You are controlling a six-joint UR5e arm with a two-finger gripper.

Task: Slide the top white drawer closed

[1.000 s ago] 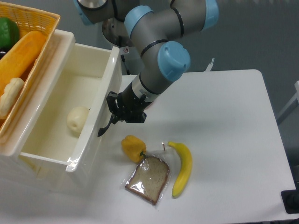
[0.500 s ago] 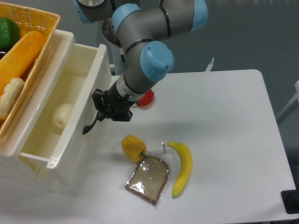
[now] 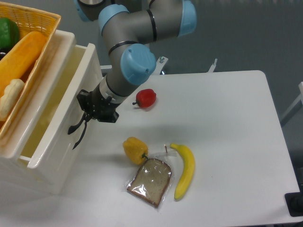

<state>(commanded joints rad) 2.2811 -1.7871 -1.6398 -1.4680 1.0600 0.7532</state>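
The top white drawer (image 3: pixel 60 116) sticks out of the cabinet at the left by a narrow strip, with only a sliver of its inside showing. My gripper (image 3: pixel 85 108) presses against the drawer's front panel with its curved fingers, wrist pointing left toward the cabinet. The fingers are dark, and I cannot tell how the jaws stand.
A yellow wicker basket (image 3: pixel 35 19) with food sits on top of the cabinet. On the white table (image 3: pixel 227 123) lie a red pepper (image 3: pixel 146 98), a yellow pepper (image 3: pixel 134 149), a bagged bread slice (image 3: pixel 149 182) and a banana (image 3: pixel 185 170).
The gripper has moved left with the drawer front, sliding the drawer well into the cabinet. The pale item inside is now hidden, and the red pepper has come into view.
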